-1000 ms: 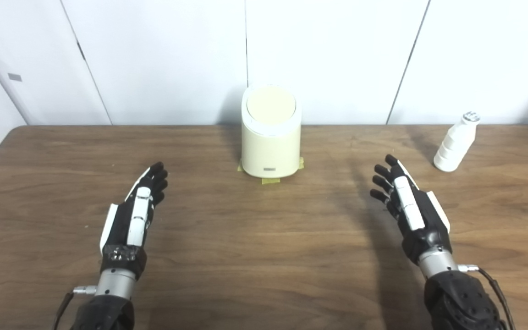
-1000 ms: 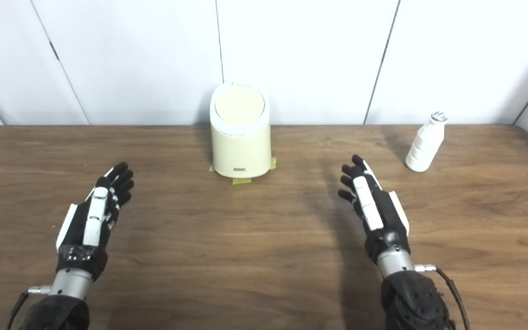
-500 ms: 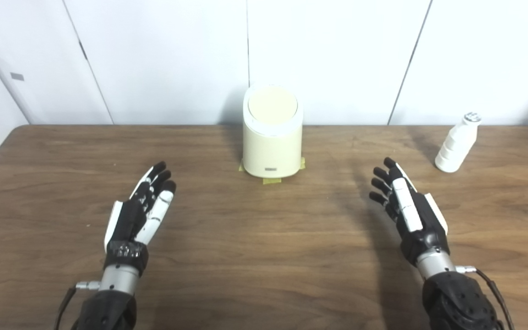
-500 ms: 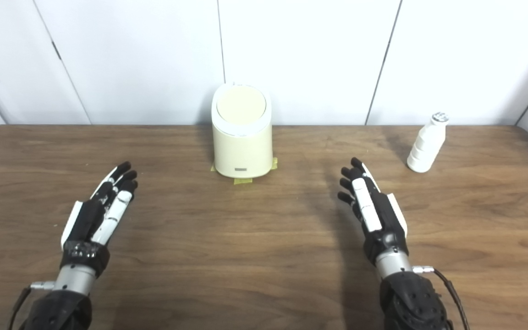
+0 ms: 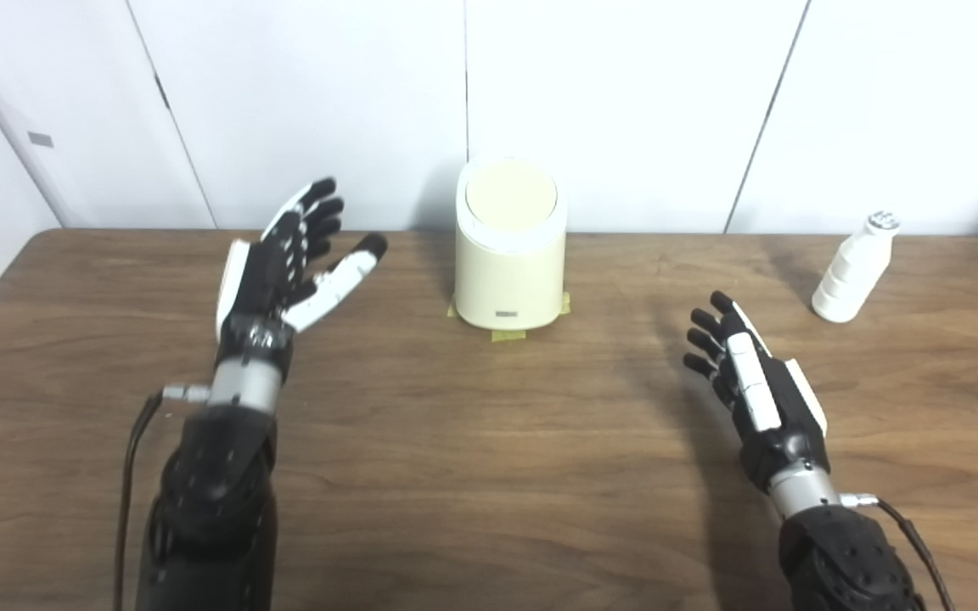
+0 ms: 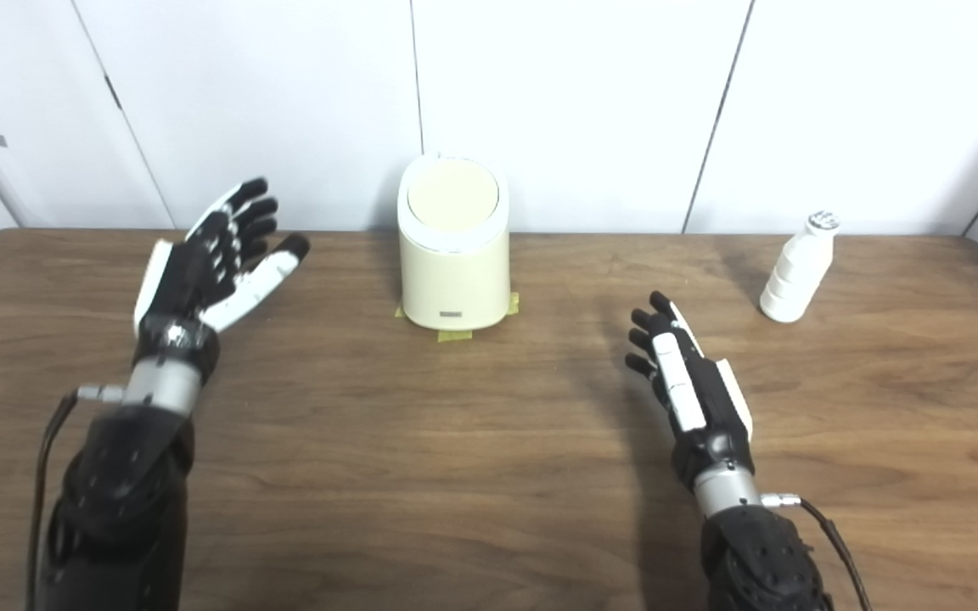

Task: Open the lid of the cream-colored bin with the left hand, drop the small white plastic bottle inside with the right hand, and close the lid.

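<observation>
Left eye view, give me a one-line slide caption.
Open left hand raised beside the closed cream-colored bin; open right hand waits short of the bottle.

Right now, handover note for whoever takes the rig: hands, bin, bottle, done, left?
Left hand: open, raised, left of the bin, touching nothing.
Right hand: open, empty, low over the table, short of the bottle.
Cream bin: centre back on tape marks, lid closed.
White bottle: upright, far right, untouched.
Done: nothing yet.
Left: open the lid with the left hand, drop the bottle in with the right, close the lid.
</observation>
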Controlling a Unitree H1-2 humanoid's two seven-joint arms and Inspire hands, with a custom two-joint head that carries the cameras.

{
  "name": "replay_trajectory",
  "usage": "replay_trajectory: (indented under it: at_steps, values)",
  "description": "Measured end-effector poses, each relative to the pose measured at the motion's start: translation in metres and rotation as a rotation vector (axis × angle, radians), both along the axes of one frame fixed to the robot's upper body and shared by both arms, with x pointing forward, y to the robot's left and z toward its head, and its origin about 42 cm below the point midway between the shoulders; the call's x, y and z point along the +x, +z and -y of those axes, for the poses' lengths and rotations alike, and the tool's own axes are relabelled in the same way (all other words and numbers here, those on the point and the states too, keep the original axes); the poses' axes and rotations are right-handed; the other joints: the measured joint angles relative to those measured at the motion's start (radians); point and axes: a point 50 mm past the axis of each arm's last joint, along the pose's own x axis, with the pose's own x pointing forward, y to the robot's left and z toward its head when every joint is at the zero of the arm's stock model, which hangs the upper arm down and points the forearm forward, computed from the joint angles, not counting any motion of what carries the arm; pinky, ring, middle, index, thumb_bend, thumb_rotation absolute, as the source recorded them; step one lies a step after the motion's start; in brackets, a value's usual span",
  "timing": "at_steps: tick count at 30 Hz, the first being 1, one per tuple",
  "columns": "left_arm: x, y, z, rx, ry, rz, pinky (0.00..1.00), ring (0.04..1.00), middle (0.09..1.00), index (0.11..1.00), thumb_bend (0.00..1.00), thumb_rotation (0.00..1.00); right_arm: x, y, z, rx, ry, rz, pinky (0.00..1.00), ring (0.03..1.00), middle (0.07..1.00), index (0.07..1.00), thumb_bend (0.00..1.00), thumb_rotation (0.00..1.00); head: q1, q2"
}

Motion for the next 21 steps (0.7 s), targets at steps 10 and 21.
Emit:
replay_trajectory:
  at_steps: [10,21]
  values:
    - [0.046,0.022,0.017,0.096,-0.008,0.013,0.84,0.872,0.883,0.925,0.84,0.3,-0.001,-0.006,-0.001,-0.012,0.006,0.02,0.84,0.898,0.915,0.959,0.58,0.91,-0.009,-0.055]
    - [0.08,0.011,0.032,0.218,-0.01,-0.049,0.76,0.854,0.874,0.913,0.86,0.28,-0.004,-0.015,0.003,-0.046,0.011,0.021,0.83,0.887,0.912,0.962,0.57,0.89,-0.015,-0.115]
